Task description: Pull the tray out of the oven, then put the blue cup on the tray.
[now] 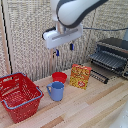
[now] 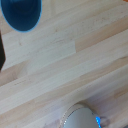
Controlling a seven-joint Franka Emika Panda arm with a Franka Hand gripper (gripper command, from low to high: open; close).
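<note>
Pincer: the pincer (image 1: 64,49) was seen raised well above the counter, its two short dark fingers pointed down and held apart with nothing between them; it was open and empty.
Arm: the white arm (image 1: 75,12) was seen reaching in from the top of the exterior view.
Below the pincer: the red bowl (image 1: 59,77) was placed almost straight beneath it, and the blue cup (image 1: 56,91) just in front of the bowl, standing upright with its handle turned to the exterior view's left.
Wrist view: a round dark-blue shape, judged to be the blue cup (image 2: 22,14), was shown at a corner over pale planks; whether the fingers appeared there could not be told.
Key relation: the oven (image 1: 113,55) was set well apart from the pincer, towards the exterior view's right and lower down, with its door (image 1: 100,75) let down towards the counter.
Tray: the tray (image 1: 108,59) was seen as a dark rack of thin bars in the oven's mouth; its long axis was judged to run across the oven's width, so a pull would be made outward over the door.
Nearby things: an orange box (image 1: 80,76) stood between the bowl and the oven, and a red basket (image 1: 20,95) was placed at the exterior view's left.
Counter: the wooden counter (image 1: 95,107) carried all of these.
Step judged: the tray was judged not yet pulled out, and the cup was not yet on it.
</note>
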